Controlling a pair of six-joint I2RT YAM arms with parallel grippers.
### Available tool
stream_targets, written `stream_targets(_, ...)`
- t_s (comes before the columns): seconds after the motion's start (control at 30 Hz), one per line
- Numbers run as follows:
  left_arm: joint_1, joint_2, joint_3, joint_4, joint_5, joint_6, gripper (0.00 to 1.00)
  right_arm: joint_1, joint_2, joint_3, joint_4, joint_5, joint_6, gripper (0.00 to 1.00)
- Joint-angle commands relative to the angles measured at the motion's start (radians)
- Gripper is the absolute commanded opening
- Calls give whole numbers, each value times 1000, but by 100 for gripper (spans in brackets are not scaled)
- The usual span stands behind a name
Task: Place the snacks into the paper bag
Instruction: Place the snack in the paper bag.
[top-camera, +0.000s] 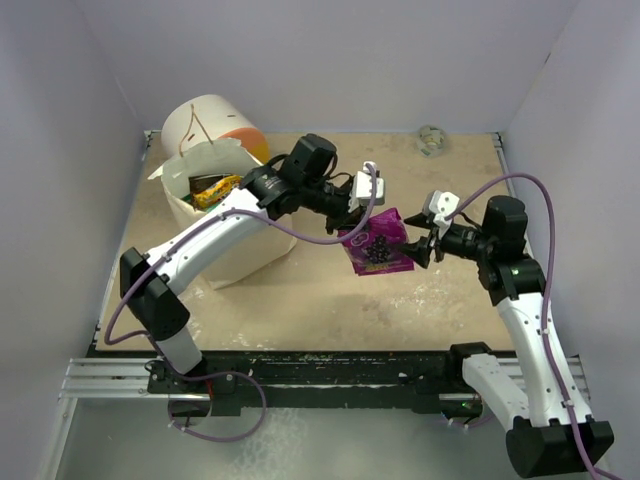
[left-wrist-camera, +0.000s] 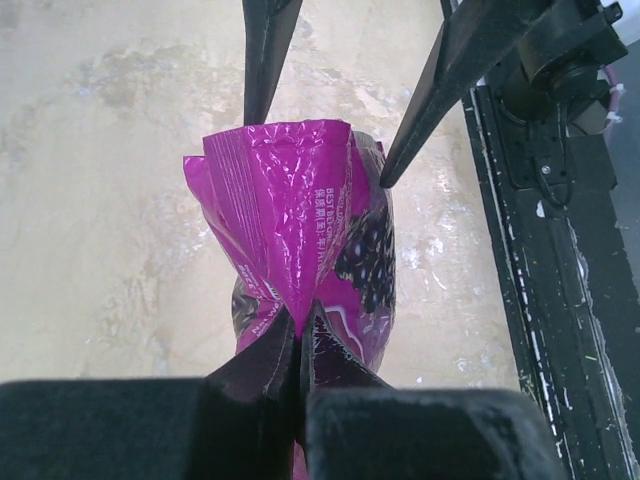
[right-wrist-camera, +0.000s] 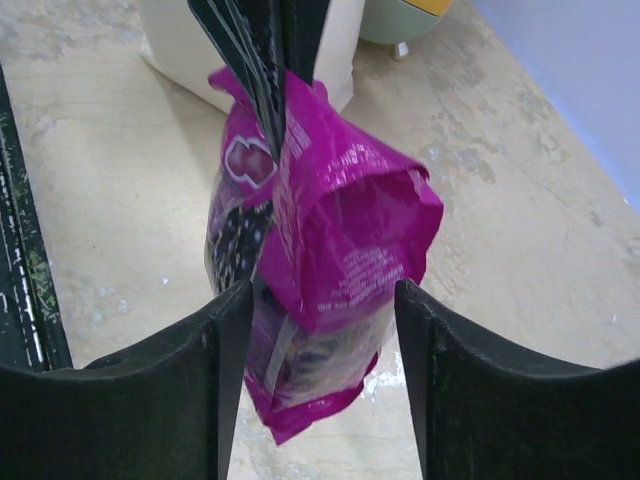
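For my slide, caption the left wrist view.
Left gripper shut on a purple packet, right gripper open around it.

The snack packet (top-camera: 378, 243) hangs over the middle of the table (top-camera: 330, 310), pinched in my left jaws and flanked by my parted right jaws. The paper bag (top-camera: 250, 255) stands at the back left with other packets (top-camera: 212, 190) in it. A cylinder (top-camera: 205, 115) is just behind it, and a small clear container lies at the back right.

Top view: high, from the near edge, looking down over the whole tabletop (top-camera: 300, 310). Wrist views: close, facing each other, sharing the purple packet (left-wrist-camera: 300, 220).
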Motion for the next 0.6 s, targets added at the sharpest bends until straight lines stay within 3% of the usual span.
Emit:
stream_targets(0.0,-2,-109,19,75,-34,29,0,-17,-22,29,33,28,26,65)
stream_targets(0.17,-2,-132,53,59,-108,60,0,-31,-19,32,35,51,37,70)
stream_targets(0.57,-2,-214,201,77,-393,135,0,-40,-29,29,49,115,48,71)
